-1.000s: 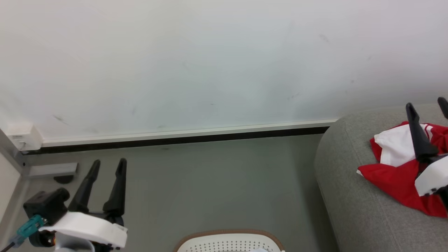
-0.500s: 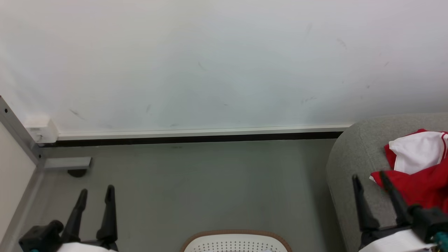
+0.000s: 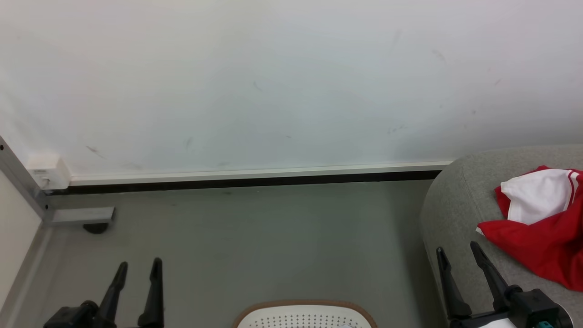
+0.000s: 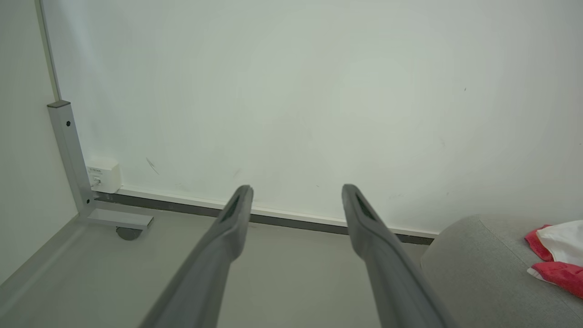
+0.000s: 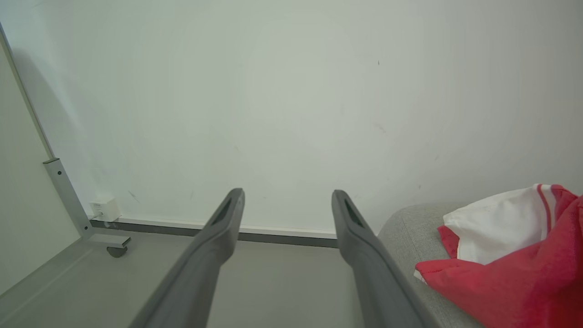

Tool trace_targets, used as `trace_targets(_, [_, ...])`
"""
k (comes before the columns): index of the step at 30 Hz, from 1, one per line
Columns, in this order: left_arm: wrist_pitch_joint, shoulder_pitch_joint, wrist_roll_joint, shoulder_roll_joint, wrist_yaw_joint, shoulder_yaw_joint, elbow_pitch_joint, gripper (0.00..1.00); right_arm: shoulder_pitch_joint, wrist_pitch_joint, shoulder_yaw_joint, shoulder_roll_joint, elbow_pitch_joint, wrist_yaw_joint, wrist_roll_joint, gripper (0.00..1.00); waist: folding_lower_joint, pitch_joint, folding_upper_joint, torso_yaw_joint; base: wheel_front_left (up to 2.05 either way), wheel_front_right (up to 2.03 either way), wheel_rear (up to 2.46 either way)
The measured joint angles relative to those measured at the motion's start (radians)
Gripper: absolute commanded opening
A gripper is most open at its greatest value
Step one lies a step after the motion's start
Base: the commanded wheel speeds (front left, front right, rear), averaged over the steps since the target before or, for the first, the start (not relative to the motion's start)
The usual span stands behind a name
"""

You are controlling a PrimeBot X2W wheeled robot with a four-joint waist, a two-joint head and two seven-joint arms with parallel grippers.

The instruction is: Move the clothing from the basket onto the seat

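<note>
Red clothing with white panels (image 3: pixel 544 223) lies heaped on the light-grey seat (image 3: pixel 455 205) at the right edge of the head view. The same clothing (image 5: pixel 510 259) and seat (image 5: pixel 405 228) show in the right wrist view, and clothing (image 4: pixel 558 255) on the seat (image 4: pixel 483 269) in the left wrist view. The white basket (image 3: pixel 305 314) with a tan rim pokes up at the bottom centre. My right gripper (image 3: pixel 457 253) stands open and empty at the seat's front left edge, just left of the clothing. At the lower left, my left gripper (image 3: pixel 139 266) is open and empty over the floor.
A white wall (image 3: pixel 273 91) with a dark baseboard (image 3: pixel 250 180) runs across the back. A grey metal post with a foot and caster (image 3: pixel 82 216) and a small white box (image 3: pixel 45 171) stand at the left. Grey floor (image 3: pixel 255 241) lies between basket and wall.
My right gripper has drawn back from over the clothing to the seat's front edge, leaving the clothing lying there. My left gripper has dropped lower in the view. The camera has shifted slightly.
</note>
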Motion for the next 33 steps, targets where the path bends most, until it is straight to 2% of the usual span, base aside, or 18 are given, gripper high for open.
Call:
trace_targets(10, [0.000,-0.004,0.044,-0.032,-0.041,0.037,0.027,1.00,-0.015,-0.013,0.007,0.003,0.021,0.000,0.008,1.00,0.0001,0.002,0.0000,-0.004,0.00,0.00,0.00])
trace_targets(33, [0.000,-0.011,0.086,-0.064,-0.082,0.074,0.053,1.00,-0.028,-0.024,0.011,0.004,0.041,0.000,0.024,1.00,0.0001,-0.001,0.0000,-0.012,0.00,0.00,0.00])
